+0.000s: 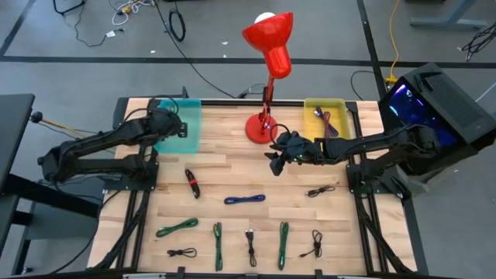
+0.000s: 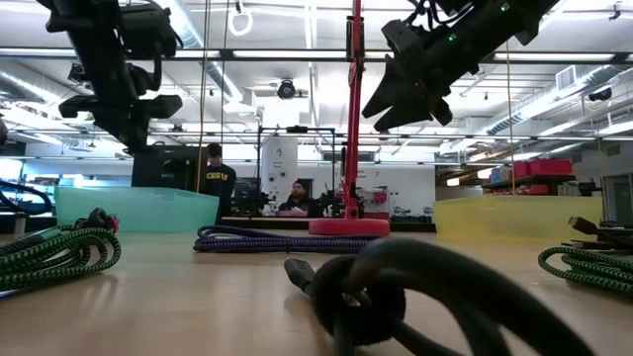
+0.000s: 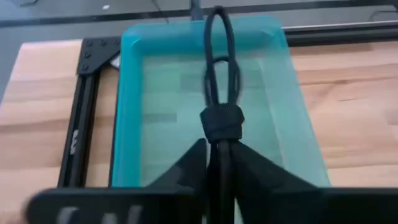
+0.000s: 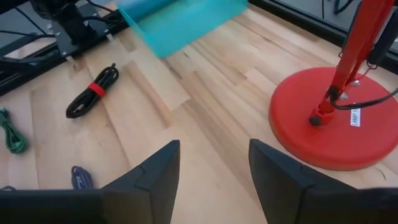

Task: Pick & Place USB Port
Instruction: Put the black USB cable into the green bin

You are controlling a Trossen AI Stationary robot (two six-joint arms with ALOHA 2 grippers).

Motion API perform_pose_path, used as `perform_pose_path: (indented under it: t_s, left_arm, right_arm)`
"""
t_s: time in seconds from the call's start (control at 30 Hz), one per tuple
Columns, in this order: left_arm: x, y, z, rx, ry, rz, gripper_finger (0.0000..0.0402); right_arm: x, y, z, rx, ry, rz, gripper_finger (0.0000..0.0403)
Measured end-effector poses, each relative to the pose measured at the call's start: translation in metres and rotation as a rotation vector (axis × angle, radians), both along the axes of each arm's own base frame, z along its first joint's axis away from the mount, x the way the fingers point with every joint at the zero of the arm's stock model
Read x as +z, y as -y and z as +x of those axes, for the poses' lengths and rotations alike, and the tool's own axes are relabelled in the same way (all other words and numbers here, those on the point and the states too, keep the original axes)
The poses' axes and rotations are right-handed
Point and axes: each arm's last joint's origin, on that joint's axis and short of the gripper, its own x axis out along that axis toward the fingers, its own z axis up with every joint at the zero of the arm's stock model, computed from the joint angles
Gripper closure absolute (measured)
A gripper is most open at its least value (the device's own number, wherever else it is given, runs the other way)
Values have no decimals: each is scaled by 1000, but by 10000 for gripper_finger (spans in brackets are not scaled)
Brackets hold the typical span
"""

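Observation:
My left gripper [image 3: 219, 171] hangs over the teal bin [image 3: 155, 112] at the table's far left, shut on a coiled black USB cable [image 3: 219, 93]. In the high view it sits over the bin [image 1: 180, 128]. My right gripper [image 4: 214, 180] hovers open above the bare wood next to the red lamp's base [image 4: 336, 124], with nothing between its fingers. Below and beyond it, a black cable with a red tie [image 4: 93, 92] lies flat on the table. My left gripper pinches the black cable between its two fingers just behind the wrapped middle [image 3: 221, 134]. The fingers slant down and lie along the cable. Its looped end [image 3: 217, 50] sticks out past the fingertips, clear of the bin floor.
A yellow bin [image 1: 329, 116] holding cables stands at the far right. The red lamp [image 1: 271, 43] rises from its base [image 1: 260, 128] at the far middle. Several coiled cables, blue [image 1: 245, 199], green [image 1: 177, 227] and black [image 1: 321, 191], lie over the table's near half.

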Motion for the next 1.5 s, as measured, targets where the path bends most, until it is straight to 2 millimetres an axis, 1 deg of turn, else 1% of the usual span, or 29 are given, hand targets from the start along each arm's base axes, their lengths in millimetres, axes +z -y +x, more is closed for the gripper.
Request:
perform_pose_path:
  t_s: [0.1, 0.2, 0.3, 0.4, 0.47, 0.53, 0.7, 0.83, 0.97, 1.07, 1.17, 1.27, 1.4, 1.5]
  left_arm:
    - [0, -1, -1, 5, -2, 1, 265]
    - [0, -1, -1, -1, -7, 0, 223]
    - [0, -1, 0, -20, -21, -1, 195]
    - [0, -1, 0, -34, -10, -17, 181]
    - [0, 0, 2, -75, 3, -41, 179]
    - [0, 2, 5, -156, 11, -75, 180]
    - [1, 17, 21, -492, 76, -184, 188]
    - [1, 36, 30, -728, 93, -258, 190]
    - [0, 62, 35, -1018, 90, -343, 191]
    - [1, 81, 38, -1155, 92, -373, 191]
    - [1, 100, 37, -1304, 48, -359, 191]
    - [1, 115, 36, -1429, 11, -315, 191]
    - [2, 129, 34, -1578, -75, -180, 191]
    - [-1, 135, 34, -1681, -192, -61, 191]
  right_arm:
    - [0, 0, 0, -1, 0, -1, 211]
    - [0, 0, 0, -17, 0, -13, 211]
    - [0, 1, 0, -28, 0, -21, 211]
    - [0, 1, 0, -27, -2, -25, 211]
    - [0, 1, 0, -25, -4, -28, 211]
    - [0, 1, 0, -24, -4, -28, 211]
    - [0, 1, 0, -24, -4, -28, 211]
    - [0, 1, 0, -24, -4, -28, 211]
    - [0, 1, 0, -24, -5, -28, 211]
    - [0, 1, 0, -26, -5, -28, 211]
    - [0, 2, -1, -43, -5, -40, 211]
    - [0, 2, -1, -47, -5, -43, 211]
    - [0, 2, 0, -47, -2, -43, 211]
    - [2, 2, 0, -47, 14, -42, 211]
